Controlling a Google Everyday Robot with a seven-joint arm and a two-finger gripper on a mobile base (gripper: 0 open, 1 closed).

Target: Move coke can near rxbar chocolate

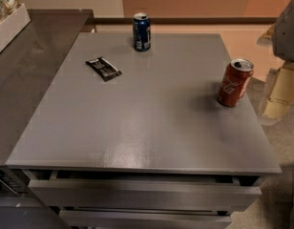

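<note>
Gripper (279,92) is at the right edge of frame, off the table's right side and over the floor, just beside the coke can (235,82). There's a visible gap between them, so no contact. It's fully open; it's holding nothing.

Coke can stands upright on the grey table top (147,128), close to the right edge, silver top up. That's the side the arm comes in from, so a side-on grab looks easy, but there's little margin there: a nudge outward could tip it off the edge.

Rxbar chocolate (103,68) lies flat, skewed, on the far-left part of the top, well apart from the coke can. Most of the table's width sits between them, so my read is the task hasn't started.

Blue can (141,31) stands upright at the far edge, near the bar and to its right. It's the one obstacle: the drop spot should be on the bar's near or right side, away from that can.

Drawer fronts (142,192) sit below the top, steel counter (23,75) butts up on the left.
</note>
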